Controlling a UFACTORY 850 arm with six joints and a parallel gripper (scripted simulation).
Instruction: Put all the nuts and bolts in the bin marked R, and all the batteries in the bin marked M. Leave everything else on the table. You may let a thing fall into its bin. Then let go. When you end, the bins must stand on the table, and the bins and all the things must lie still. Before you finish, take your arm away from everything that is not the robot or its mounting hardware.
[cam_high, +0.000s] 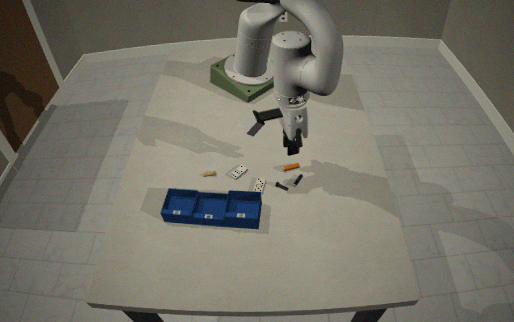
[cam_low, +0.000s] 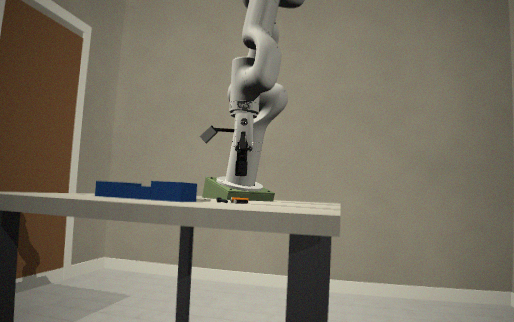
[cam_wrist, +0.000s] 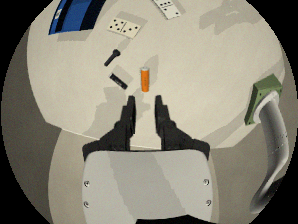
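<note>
Above the table (cam_high: 250, 270) (cam_low: 250, 216) (cam_wrist: 65, 85), the claw (cam_high: 293, 152) (cam_low: 241, 174) (cam_wrist: 145, 103) is being held partly open, with nothing being gripped; the orange battery (cam_high: 291, 166) (cam_wrist: 145, 80) is being left on the tabletop near the fingertips, outside the blue bins (cam_high: 213, 224) (cam_low: 165, 192) (cam_wrist: 75, 15). A pickup is apparently being lined up; if the cylinder is being approached off-centre, it could be rolled or pinched at one end, its round side being poorly suited to a careless squeeze. Close by, a dark cylinder (cam_high: 298, 180) (cam_low: 241, 202) (cam_wrist: 118, 81), probably another battery, and a dark bolt (cam_high: 282, 186) (cam_low: 221, 200) (cam_wrist: 112, 57) are being risked by any wide sweep of the fingers; similar colours could be causing the two to be confused. Two dominoes (cam_high: 238, 172) (cam_wrist: 166, 8) are being put at risk of a nudge, the nearer one lying just beside the bins; a brass-coloured piece (cam_high: 209, 173) is being shown too small for certain naming. White labels (cam_high: 208, 216) (cam_wrist: 58, 14) are being displayed on the bins, their letters not being legible, so a wrong drop could be caused by a misread mark; no brand is being clearly shown.
</note>
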